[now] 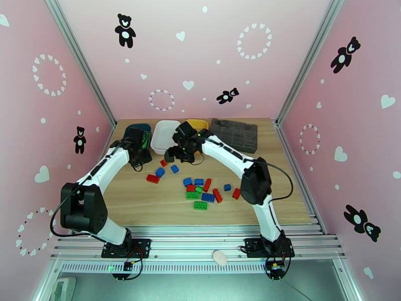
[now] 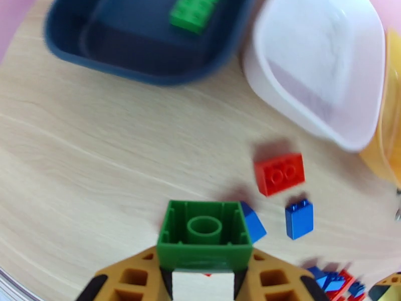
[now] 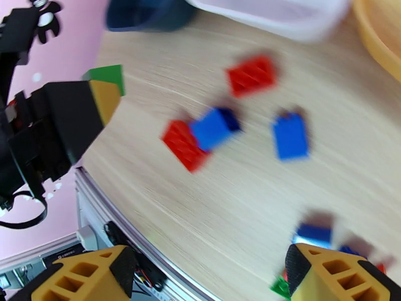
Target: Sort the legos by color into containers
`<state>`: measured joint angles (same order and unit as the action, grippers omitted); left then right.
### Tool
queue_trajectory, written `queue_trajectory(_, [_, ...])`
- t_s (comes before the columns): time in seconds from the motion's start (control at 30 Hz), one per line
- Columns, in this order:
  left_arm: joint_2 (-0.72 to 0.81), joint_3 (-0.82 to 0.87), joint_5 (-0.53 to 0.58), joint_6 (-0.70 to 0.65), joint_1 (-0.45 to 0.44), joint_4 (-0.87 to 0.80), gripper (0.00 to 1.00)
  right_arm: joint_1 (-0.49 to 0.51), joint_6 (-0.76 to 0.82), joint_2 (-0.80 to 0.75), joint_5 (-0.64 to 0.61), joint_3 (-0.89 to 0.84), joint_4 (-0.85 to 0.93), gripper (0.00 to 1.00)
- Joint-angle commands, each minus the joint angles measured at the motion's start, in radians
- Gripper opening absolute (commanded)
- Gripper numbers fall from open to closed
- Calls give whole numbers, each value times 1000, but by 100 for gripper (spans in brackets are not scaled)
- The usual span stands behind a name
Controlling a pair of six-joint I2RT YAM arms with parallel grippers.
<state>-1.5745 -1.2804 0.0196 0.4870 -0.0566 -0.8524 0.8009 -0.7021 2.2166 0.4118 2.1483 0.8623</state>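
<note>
Top view: the left gripper (image 1: 139, 146) hangs beside the teal tray (image 1: 131, 129) at upper left, probably to drop green there. Loose legos (image 1: 200, 189) litter mid-table.

Left wrist: its jaws clamp a green brick (image 2: 204, 234), hollow side to the camera. A second green brick (image 2: 193, 13) lies in the tray, cut off at the top edge.

Right wrist: the right gripper (image 3: 208, 262) stands apart and empty, and the bricks below it are blurred.

Wooden table (image 1: 150, 209): teal tray (image 1: 131, 129), white tray (image 1: 165, 136), yellow tray (image 1: 199, 124) and grey box (image 1: 234, 134) at far edge; loose legos (image 1: 200, 189) mid-table.
</note>
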Motion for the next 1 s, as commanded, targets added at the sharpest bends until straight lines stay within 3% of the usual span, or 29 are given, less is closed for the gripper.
queue_trajectory(0.0, [-44,-104,-20,11,63,-46,28,4,14,53,33,94,44,84])
queue_trajectory(0.17, [-198,-285,-27,4,123,-93,30,0,27,55,14,113,68,85])
queue_trajectory(0.27, [-292,-393,-26,0,142,-113,39,-8,43,44,-24,108,110,85])
queue_trajectory(0.4, [-394,-507,-15,-5,145,-154,65,-21,60,-2,-76,56,138,86])
queue_trajectory(0.47, [-408,-529,-18,-5,144,-160,67,-27,62,-43,-99,-4,130,86])
queue_trajectory(0.73, [-255,-378,-19,-3,97,-139,68,-32,63,-252,-189,-337,71,84])
queue_trajectory(0.97, [-34,-93,-37,101,-89,-89,70,-5,84,-410,-257,-599,60,82])
